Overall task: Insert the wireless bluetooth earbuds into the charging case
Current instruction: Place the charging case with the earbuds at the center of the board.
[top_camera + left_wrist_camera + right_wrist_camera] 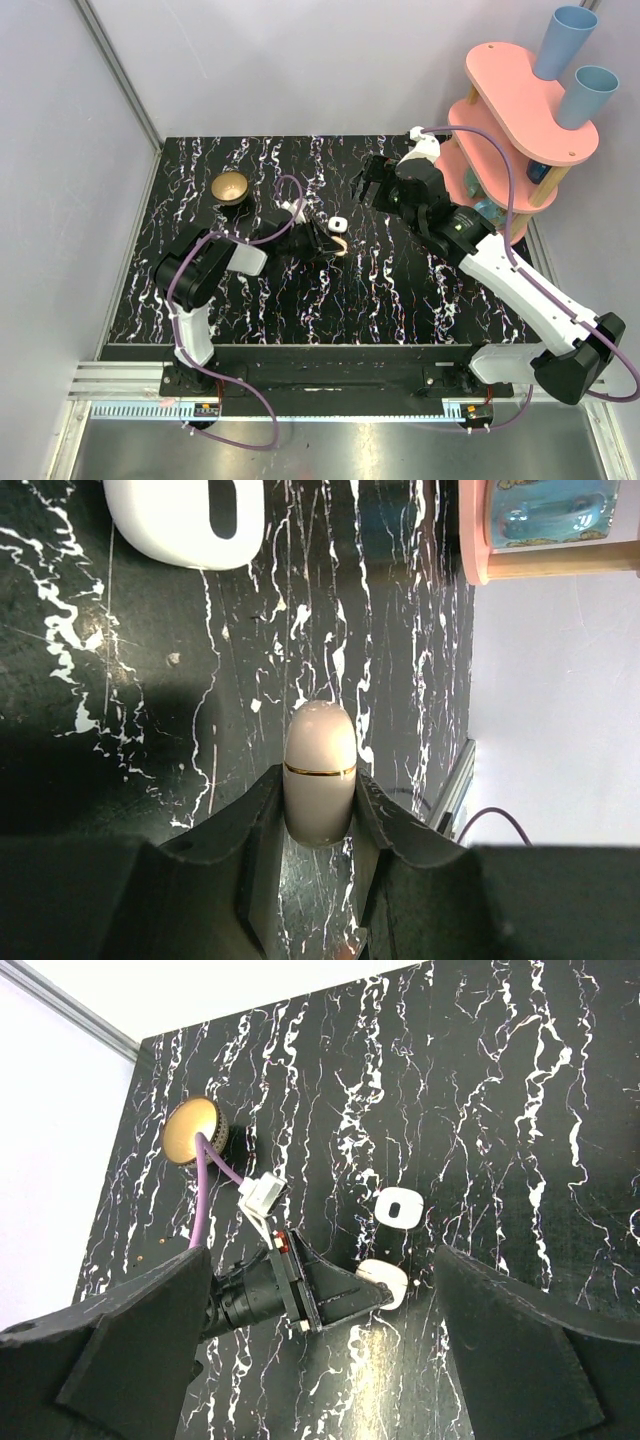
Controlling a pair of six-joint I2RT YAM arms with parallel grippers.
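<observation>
Left gripper (318,785) clenches the cream, gold-banded rounded plastic charging case (320,745) edge-on, apparently steadying it, while the right gripper (320,1260) hangs released, free for loading.

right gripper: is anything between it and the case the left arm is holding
Nothing visible blocks it. The open right gripper looks straight at the case. The left gripper clamps its sides, and a small white piece lies on the table close by.

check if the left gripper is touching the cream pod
Touching. Left wrist view: the left gripper has both fingers pressed against the cream pod.
</observation>
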